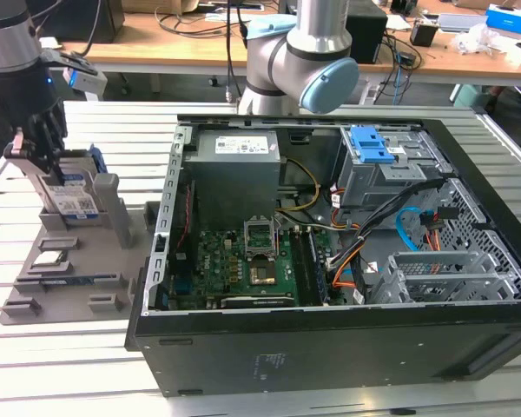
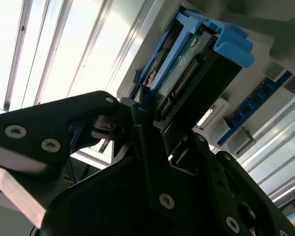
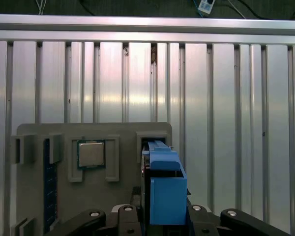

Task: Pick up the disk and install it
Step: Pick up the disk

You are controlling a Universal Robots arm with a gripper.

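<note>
Clamped with the gripper (image 1: 50,163) onto the top edge of the disk (image 1: 74,202), standing upright in a slot of the grey holder (image 1: 113,213) at the exterior view's left of the bench (image 1: 69,365), probably for a straight lift out, well apart from the open computer case (image 1: 330,352).

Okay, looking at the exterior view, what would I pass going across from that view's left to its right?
The disk, standing in the grey tray with the claw at it → the grey power supply inside the open computer case → the blue latch on the drive cage.
</note>
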